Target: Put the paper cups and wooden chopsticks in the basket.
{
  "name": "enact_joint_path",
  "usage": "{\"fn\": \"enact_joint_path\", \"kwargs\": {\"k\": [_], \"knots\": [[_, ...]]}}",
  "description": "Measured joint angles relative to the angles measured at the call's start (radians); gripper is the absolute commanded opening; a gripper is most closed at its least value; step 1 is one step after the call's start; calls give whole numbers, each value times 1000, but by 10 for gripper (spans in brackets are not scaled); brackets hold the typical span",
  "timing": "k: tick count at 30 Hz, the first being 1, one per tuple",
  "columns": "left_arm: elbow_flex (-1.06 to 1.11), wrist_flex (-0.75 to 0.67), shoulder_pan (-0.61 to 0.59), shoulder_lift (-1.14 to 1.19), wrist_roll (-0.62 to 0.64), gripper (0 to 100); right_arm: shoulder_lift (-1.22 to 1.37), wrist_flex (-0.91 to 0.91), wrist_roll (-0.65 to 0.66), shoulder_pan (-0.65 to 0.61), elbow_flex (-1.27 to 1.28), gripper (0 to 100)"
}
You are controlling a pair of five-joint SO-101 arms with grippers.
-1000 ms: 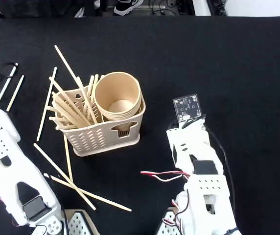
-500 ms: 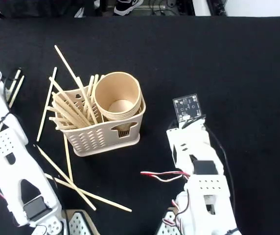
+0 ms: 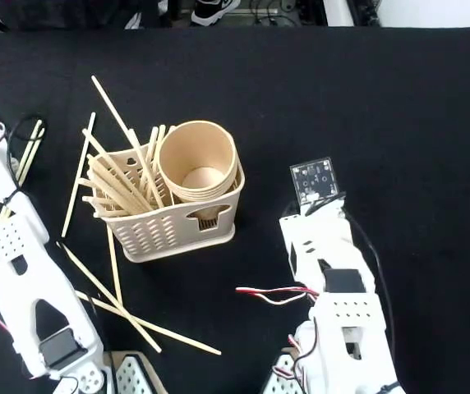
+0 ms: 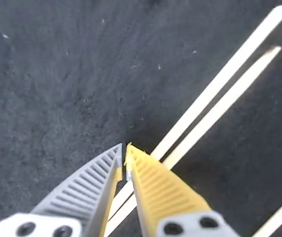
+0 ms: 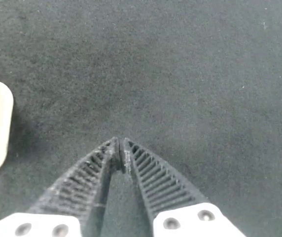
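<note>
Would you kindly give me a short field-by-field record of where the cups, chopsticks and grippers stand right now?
Paper cups: stacked, upright in the basket.
Basket chopsticks: bundle beside the cups.
Loose chopsticks: several on the table, beside and in front of the basket.
Left gripper: shut and empty, just over a chopstick pair near the table's edge.
Right gripper: shut, over bare table by the basket.

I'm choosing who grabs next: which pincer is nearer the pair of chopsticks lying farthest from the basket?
Left. The left pincer is just over those chopsticks; the right pincer sits on the far side of the basket from them.
</note>
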Motion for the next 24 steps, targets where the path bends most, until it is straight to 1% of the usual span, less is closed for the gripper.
{"fn": "enact_joint_path", "kwargs": {"k": [2, 4, 6, 8, 11, 16, 21, 24], "knots": [[2, 2, 8, -44, -29, 168, 0, 0, 0, 0, 0, 12], [5, 0, 12, -98, -68, 208, 0, 0, 0, 0, 0, 12], [31, 0, 18, -137, -120, 208, 0, 0, 0, 0, 0, 12], [64, 0, 29, -146, -199, 209, 0, 0, 0, 0, 0, 12], [167, -14, 46, -146, -301, 213, 0, 0, 0, 0, 0, 12], [296, -118, 40, -144, -330, 214, 0, 0, 0, 0, 0, 12], [311, -238, 25, -129, -338, 214, 0, 0, 0, 0, 0, 12], [310, -253, 20, -104, -361, 209, 0, 0, 0, 0, 0, 12]]}}
